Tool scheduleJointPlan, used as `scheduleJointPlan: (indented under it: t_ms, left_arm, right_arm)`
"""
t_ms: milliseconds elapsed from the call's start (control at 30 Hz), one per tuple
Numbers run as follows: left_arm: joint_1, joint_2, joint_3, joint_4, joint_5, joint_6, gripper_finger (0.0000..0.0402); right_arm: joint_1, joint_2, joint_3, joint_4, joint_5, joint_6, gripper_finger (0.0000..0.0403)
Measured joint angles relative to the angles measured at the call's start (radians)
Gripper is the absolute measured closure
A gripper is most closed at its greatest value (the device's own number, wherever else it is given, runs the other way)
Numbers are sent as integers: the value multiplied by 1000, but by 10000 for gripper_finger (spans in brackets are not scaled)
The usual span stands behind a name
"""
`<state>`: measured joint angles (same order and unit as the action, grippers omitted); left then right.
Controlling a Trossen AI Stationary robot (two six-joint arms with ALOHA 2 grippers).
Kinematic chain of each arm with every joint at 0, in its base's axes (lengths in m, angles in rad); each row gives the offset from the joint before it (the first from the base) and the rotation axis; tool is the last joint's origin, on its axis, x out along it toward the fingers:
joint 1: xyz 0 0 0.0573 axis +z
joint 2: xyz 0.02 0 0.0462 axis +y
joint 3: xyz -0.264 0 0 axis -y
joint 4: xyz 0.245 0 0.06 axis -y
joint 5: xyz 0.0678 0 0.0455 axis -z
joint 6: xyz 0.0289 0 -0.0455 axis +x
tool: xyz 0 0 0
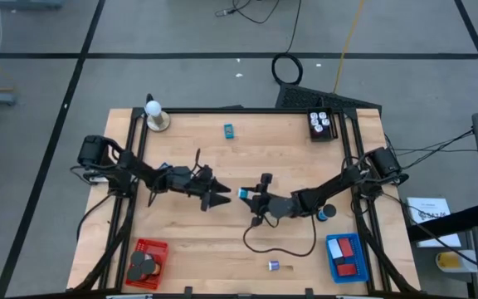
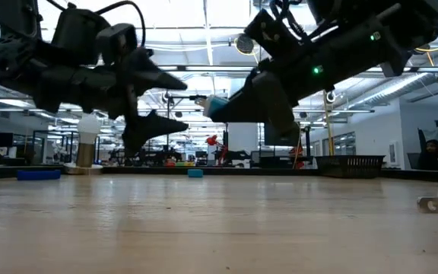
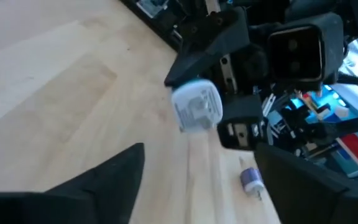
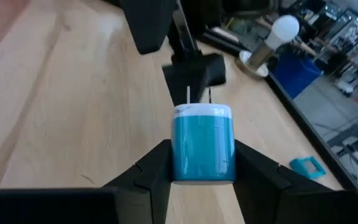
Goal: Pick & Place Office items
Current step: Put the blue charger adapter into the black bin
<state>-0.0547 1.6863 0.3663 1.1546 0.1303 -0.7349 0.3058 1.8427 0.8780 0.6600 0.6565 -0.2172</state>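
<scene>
Starting at the red basket, I see black round discs already lying inside it, so part of the sorting looks done. Up and to the right of that basket, my left end effector hangs over the counter with its two fingers spread apart and nothing in them. Right beside it, my right end effector is clenched on a blue and white plug block, held up off the wood with its two metal pins pointing at the left one. Far right of the red basket sits the blue basket with a red block in it. I think the plug block still needs a basket. Also left out are a small purple bit, a teal piece and a black cable that could snag.
</scene>
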Motion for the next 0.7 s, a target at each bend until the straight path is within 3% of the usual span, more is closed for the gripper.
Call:
scheduleJointPlan:
  t_ms: [133, 267, 700]
  left_arm:
    - [0, 0, 74, -120, -35, -1, 61]
    - [1, 1, 148, -261, -58, 25, 63]
    - [-8, 0, 247, -342, -52, 59, 158]
  right_arm:
    - [2, 0, 1, 37, 1, -35, 271]
    - [3, 0, 1, 43, 6, -50, 271]
    - [3, -1, 1, 47, 5, -58, 271]
